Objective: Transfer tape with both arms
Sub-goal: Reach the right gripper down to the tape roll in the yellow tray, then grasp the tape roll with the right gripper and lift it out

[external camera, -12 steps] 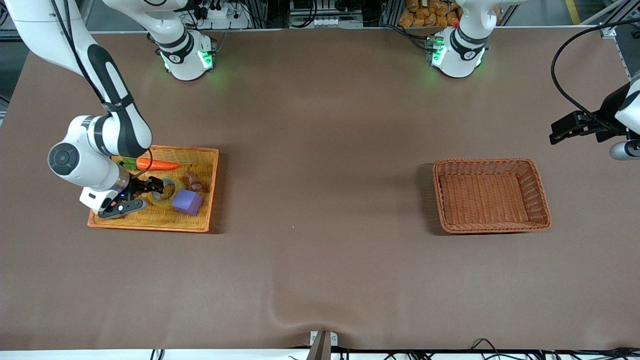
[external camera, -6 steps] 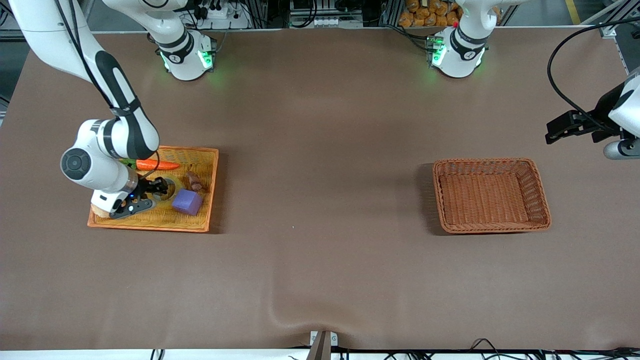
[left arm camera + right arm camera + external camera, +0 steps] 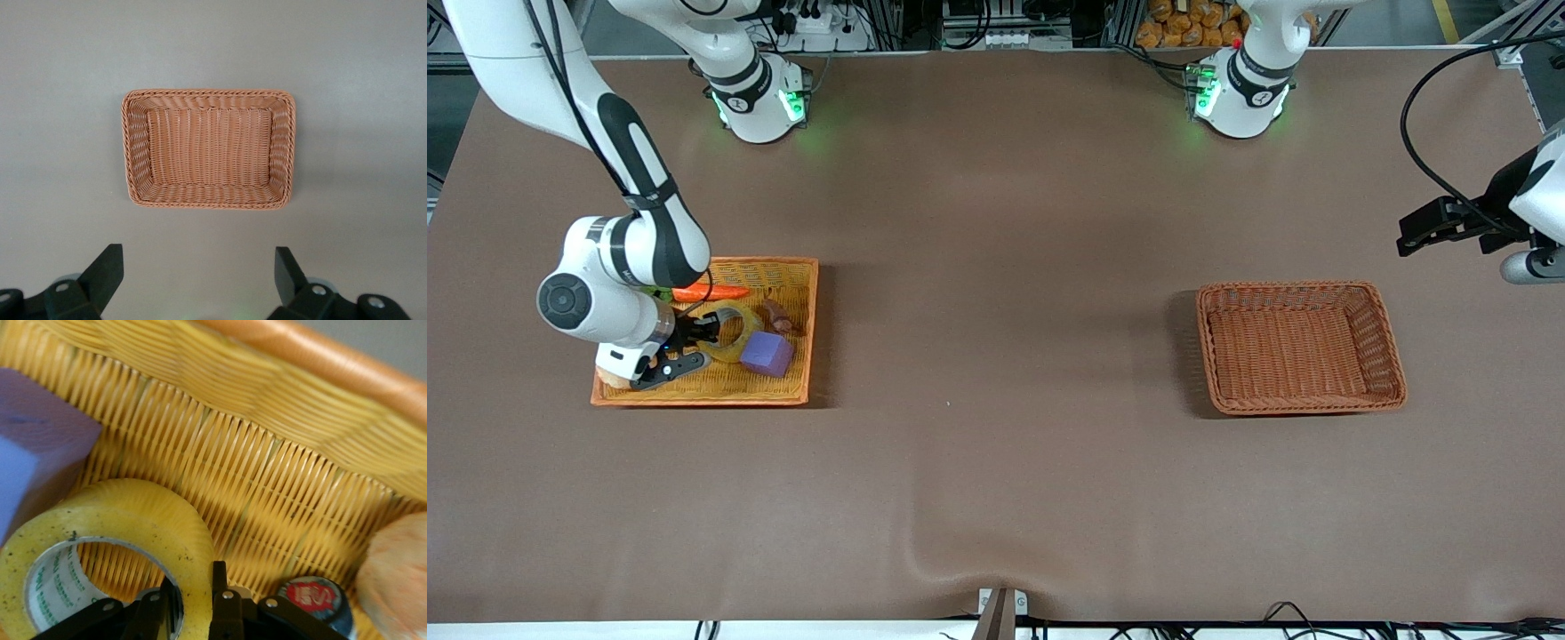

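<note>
The tape [image 3: 738,320], a yellowish translucent roll, is in the yellow wicker tray [image 3: 703,402] beside the purple cube [image 3: 766,354]. My right gripper [image 3: 708,332] is shut on the tape's wall, with one finger inside the ring and one outside. The right wrist view shows this grip [image 3: 193,581] on the tape [image 3: 153,513], which sits tilted over the tray floor [image 3: 267,440]. My left gripper [image 3: 1414,233] is open and empty in the air at the left arm's end of the table. In the left wrist view [image 3: 199,257] it looks down on the brown basket [image 3: 287,153].
The tray also holds a carrot [image 3: 711,292], a small brown piece [image 3: 775,313], a small blue-white can [image 3: 313,600] and a pale orange round thing [image 3: 400,580]. The purple cube [image 3: 33,453] touches the tape. The brown basket [image 3: 1392,356] holds nothing.
My right gripper has shifted toward the tape and closed on its wall; the tape now tilts. The tray and its contents have slid a little. The left arm has barely moved.
</note>
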### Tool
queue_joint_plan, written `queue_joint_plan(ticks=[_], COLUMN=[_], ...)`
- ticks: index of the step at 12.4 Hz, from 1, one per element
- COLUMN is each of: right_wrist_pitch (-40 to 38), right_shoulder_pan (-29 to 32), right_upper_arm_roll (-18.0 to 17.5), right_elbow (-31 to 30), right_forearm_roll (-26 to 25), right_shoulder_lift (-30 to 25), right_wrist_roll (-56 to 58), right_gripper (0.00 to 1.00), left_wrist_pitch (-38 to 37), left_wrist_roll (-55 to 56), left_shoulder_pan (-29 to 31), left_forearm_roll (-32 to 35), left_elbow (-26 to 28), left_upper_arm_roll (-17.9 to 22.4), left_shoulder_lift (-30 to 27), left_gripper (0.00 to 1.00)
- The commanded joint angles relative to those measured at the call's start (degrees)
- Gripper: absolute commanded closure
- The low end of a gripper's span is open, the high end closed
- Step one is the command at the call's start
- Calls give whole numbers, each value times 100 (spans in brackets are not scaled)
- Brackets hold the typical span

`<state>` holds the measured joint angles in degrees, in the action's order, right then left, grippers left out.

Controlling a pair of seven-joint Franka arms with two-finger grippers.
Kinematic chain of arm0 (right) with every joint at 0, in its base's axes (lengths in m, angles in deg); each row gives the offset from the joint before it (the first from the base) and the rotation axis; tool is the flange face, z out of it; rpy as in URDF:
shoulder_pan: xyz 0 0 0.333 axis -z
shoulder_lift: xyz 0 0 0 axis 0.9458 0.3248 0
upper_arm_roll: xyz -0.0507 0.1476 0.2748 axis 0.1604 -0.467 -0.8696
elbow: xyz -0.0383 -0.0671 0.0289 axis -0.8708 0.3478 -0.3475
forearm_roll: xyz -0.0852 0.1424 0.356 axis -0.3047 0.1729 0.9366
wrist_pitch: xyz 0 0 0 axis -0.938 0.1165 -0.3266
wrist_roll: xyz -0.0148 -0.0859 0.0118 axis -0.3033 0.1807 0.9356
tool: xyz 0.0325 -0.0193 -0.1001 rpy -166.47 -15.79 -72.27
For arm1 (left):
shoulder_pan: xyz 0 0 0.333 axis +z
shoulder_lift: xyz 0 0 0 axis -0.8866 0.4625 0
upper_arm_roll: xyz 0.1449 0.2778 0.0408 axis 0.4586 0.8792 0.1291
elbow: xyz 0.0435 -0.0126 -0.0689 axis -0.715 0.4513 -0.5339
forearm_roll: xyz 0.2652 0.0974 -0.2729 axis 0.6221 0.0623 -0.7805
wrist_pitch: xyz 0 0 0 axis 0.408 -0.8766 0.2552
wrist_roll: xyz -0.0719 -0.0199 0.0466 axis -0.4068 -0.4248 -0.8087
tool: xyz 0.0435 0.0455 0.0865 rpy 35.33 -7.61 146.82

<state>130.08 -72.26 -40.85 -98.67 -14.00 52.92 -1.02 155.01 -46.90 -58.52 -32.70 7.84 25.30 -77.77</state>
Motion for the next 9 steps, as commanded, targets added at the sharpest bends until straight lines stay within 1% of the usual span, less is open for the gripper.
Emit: queue_joint_plan(ticks=[1,2,3,4,5,6,8,9], right_wrist_pitch=[-1035,-1631,-2377,-2924,-3251,-3376,-3369,-3316], right_shoulder_pan=[25,-28,-176,-343,-606,-904,-1685,-2116], right_upper_arm_roll=[-8,-34,-43,-44,-44,-52,-52,-52], right_elbow=[505,847,1320,1769,2112,2281,2580,2782], right_forearm_roll=[-59,-59,-50,-42,28,46,64,273], right_shoulder_lift=[-503,-618,-663,-654,-637,-637,-602,-523], right_wrist_roll=[346,320,302,284,189,-230,-1328,-1985], right_gripper=[100,100,100,100,100,100,100,100], left_wrist_pitch=[-61,-61,-61,-61,-61,-61,-61,-61], left_wrist_roll=[19,19,19,2,10,2,-33,-51], left_shoulder_pan=[-24,-33,-33,-33,-33,-33,-33,-33], left_forearm_roll=[131,123,122,131,131,131,140,140], left_elbow=[-120,-120,-120,-120,-111,-111,-111,-111], left_upper_arm_roll=[-2,-2,-2,-2,-11,-2,-2,-2], left_shoulder_lift=[46,46,46,46,46,46,46,46], left_gripper=[0,0,0,0,0,0,0,0])
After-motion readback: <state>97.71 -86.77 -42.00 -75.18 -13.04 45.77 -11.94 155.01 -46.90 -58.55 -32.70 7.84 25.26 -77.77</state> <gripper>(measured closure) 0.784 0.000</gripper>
